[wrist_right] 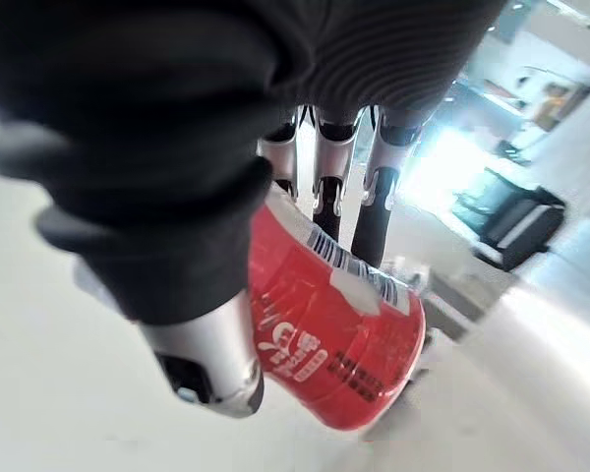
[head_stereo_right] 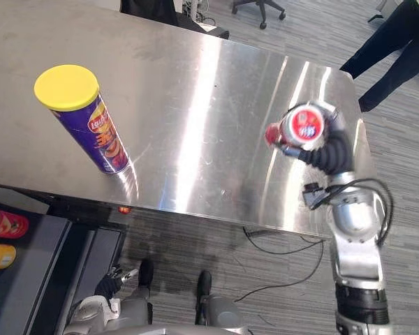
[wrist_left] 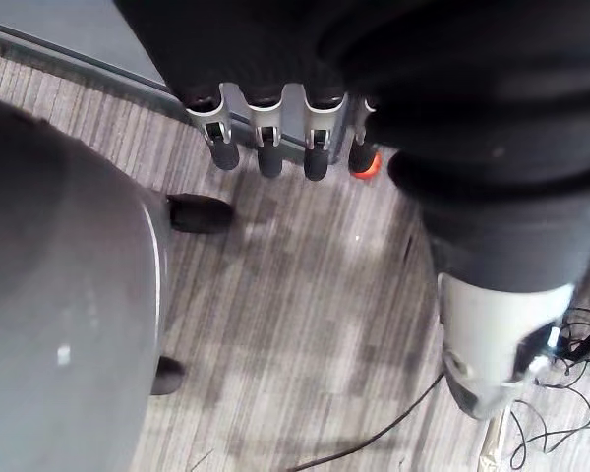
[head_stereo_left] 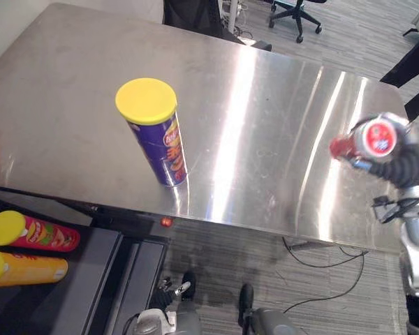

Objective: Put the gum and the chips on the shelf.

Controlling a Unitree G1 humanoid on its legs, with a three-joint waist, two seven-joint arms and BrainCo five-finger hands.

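Nothing shelved yet, as far as I can judge. Gum (head_stereo_right: 304, 125) is grasped in the right robot hand (head_stereo_right: 326, 151), fingers and thumb wrapped round the red tub. It's tilted with the lid toward the head camera, over the counter (head_stereo_left: 265, 139) near its right edge; can't tell if it's clear of the surface. Chips (head_stereo_left: 157, 132) stand upright near the counter's front edge, left side, well apart from the gum, untouched. Left robot hand (wrist_left: 267, 147) hangs low over the floor, fingers straight, holding nothing. Shelf (head_stereo_left: 105, 265) sits low off the front-left corner, a red can (head_stereo_left: 31, 232) and an orange can (head_stereo_left: 24, 269) standing on it. Both placements are still to do, probably gum first.
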